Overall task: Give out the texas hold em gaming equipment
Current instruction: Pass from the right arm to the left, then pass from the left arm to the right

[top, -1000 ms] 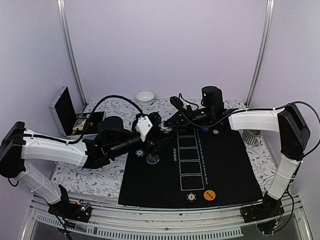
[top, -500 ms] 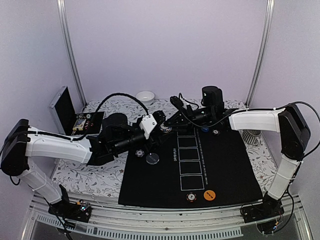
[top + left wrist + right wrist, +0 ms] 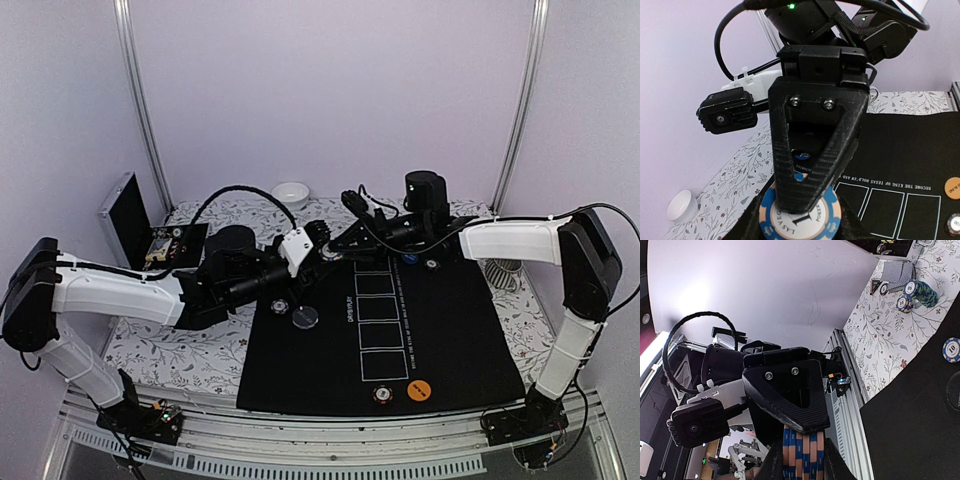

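Handover risk: my left tool (image 3: 801, 230) and right tool (image 3: 800, 467) both clenched on one stack of blue-and-white striped-edge poker chips (image 3: 801, 450), held mid-air above far edge of black mat w/ white rectangles (image 3: 450, 330). If I release right too early or arms tug apart, chips prob. fan out & drop.

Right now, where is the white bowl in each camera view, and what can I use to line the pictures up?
Top external: the white bowl sits at the table's far edge, just left of centre.
Left wrist: it is in the bottom-left corner, on the floral cloth.
Right wrist: not in it.
Shared landmark: the black mat shows in all three.
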`<state>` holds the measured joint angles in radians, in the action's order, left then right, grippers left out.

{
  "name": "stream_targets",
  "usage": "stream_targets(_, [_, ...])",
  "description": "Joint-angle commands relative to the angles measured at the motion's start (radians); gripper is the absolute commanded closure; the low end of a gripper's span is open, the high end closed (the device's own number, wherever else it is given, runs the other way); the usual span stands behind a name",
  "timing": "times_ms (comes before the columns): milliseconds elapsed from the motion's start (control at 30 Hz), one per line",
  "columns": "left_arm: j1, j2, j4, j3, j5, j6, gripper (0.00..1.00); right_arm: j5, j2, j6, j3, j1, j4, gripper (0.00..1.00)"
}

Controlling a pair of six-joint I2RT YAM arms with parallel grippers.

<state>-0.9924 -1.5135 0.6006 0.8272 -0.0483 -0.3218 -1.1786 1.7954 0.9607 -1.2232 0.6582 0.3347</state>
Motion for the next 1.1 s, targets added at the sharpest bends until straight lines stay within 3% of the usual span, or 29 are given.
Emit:
stream_targets(0, [0.007,-0.008,-0.008,0.018,0.007,0.001,1.0,-0.001,-0.038,-0.006,0.007,0.008,0.007,0.97])
stream_targets(67, [0.006,-0.007,-0.022,0.023,-0.002,0.009,1.0,0.003,-0.035,-0.006,0.007,0.006,0.004,0.91])
stream_targets(267, [0.007,-0.014,-0.12,0.065,-0.043,0.024,1.0,0.034,-0.036,-0.044,0.0,0.005,-0.059,0.55])
stream_targets(433, [0.007,-0.011,-0.146,0.063,-0.054,0.037,1.0,0.092,-0.037,-0.143,-0.042,0.001,-0.204,0.44])
stream_targets(567, [0.007,-0.012,-0.147,0.064,-0.057,0.043,1.0,0.142,-0.03,-0.243,-0.091,0.001,-0.336,0.44])
stream_targets(733, [0.007,-0.021,-0.145,0.069,-0.059,0.04,1.0,0.129,-0.024,-0.264,-0.099,0.002,-0.346,0.54])
stream_targets(967, [0.007,-0.026,-0.149,0.082,-0.063,0.035,1.0,0.131,-0.021,-0.275,-0.101,0.001,-0.364,0.52])
stream_targets(1067, [0.007,-0.03,-0.151,0.087,-0.064,0.035,1.0,0.129,-0.019,-0.282,-0.101,0.004,-0.372,0.57])
